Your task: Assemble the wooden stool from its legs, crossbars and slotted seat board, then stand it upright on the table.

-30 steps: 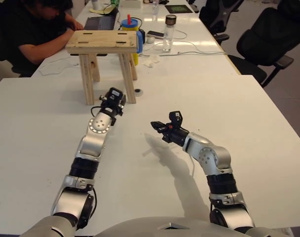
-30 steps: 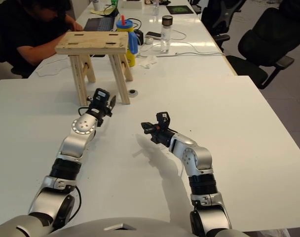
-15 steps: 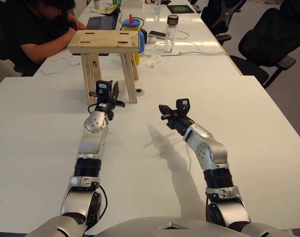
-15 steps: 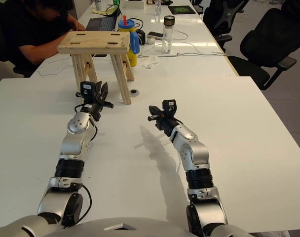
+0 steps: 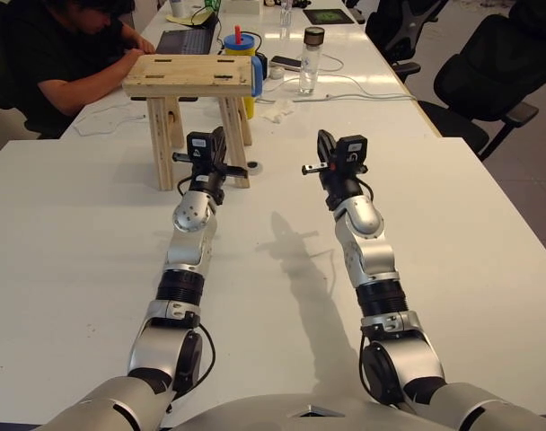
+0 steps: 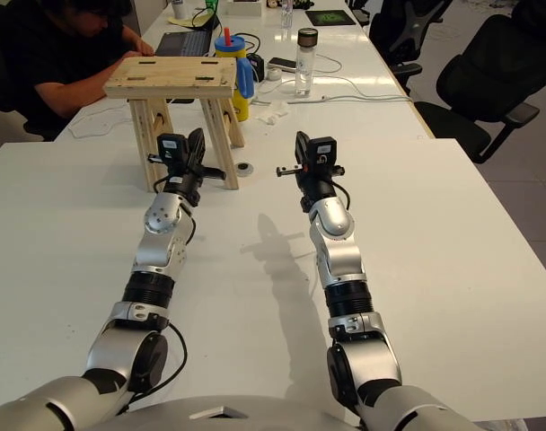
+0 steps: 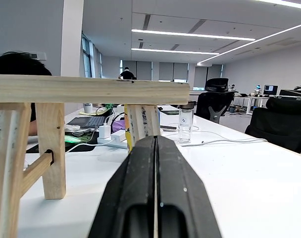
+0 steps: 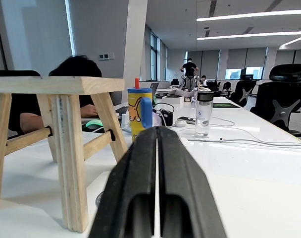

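Yellow cup (image 5: 238, 45), clear bottle (image 5: 309, 63) & laptop (image 5: 185, 40) on far table (image 5: 363, 109); black chairs (image 5: 493, 72) at rt.

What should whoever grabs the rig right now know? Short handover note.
Left gripper: shut, empty, held just in front of the stool, apparently not touching it.
Right gripper: shut, empty, raised over the table on the stool's right.
Stool: stands upright on the table, seat board on top of the legs, crossbars in place between them.
Done: assembly and standing upright, by the look of it.
Left: probably nothing. The pictures cannot show how tight the joints are, so check them before closing out.
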`<state>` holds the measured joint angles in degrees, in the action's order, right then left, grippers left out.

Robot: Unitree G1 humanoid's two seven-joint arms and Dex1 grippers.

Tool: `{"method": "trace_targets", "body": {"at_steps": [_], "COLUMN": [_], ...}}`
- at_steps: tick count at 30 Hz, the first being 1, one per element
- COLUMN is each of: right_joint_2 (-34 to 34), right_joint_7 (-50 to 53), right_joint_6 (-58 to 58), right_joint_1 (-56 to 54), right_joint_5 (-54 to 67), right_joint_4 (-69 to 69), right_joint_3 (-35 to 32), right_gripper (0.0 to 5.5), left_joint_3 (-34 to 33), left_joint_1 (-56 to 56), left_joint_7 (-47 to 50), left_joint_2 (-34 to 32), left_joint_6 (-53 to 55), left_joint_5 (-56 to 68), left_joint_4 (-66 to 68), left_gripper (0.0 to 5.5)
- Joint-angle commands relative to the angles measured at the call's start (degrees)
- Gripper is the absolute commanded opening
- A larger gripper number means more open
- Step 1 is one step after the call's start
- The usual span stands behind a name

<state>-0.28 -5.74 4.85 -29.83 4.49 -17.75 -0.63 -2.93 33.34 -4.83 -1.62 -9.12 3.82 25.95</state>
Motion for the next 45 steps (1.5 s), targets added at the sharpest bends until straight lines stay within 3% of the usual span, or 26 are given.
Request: {"method": "trace_targets", "body": {"at_steps": [1,8,13,16,21,24,30,45], "right_joint_2": [-1.6,-3.5,-4.4,-4.6,-3.9,-4.0,-3.7,-3.0], "right_joint_7": [0.8,6.4,9.8,11.2,10.2,9.4,3.4,1.5], "right_joint_6": [0.8,0.8,1.6,2.4,4.7,6.6,8.4,8.7], "right_joint_1": [-1.4,-2.1,-1.4,-1.1,-1.8,-2.3,-1.6,-3.0], "right_joint_5": [-0.5,-3.1,-3.2,-4.4,-3.5,-5.3,-5.7,-3.8], "right_joint_4": [-2.5,-5.8,-6.6,-7.9,-10.7,-10.4,-8.9,-10.5], "right_joint_3": [0.5,0.1,-1.3,-1.1,-1.9,0.4,3.9,1.6], "right_gripper": [0.0,0.0,0.0,0.0,0.0,0.0,0.0,0.0], "left_joint_3": [-0.2,-0.8,0.6,-1.6,-3.2,-0.3,-1.1,-2.9], "left_joint_1": [2.1,4.8,5.3,5.0,5.8,3.2,3.4,8.3], "left_joint_7": [-1.7,-4.6,-0.9,-3.9,-5.4,-4.8,0.1,-1.3], "left_joint_2": [0.9,2.2,2.2,3.5,5.2,4.1,2.7,2.6], "left_joint_6": [-0.6,3.4,-3.6,-6.6,-12.0,-17.5,-20.1,-26.9], "left_joint_5": [1.7,4.7,-0.1,3.7,5.2,0.4,-2.0,-0.4], "left_joint_4": [1.4,6.4,11.8,13.9,22.3,24.1,26.5,31.7], "left_gripper": [0.03,0.03,0.03,0.03,0.03,0.03,0.03,0.03]}}
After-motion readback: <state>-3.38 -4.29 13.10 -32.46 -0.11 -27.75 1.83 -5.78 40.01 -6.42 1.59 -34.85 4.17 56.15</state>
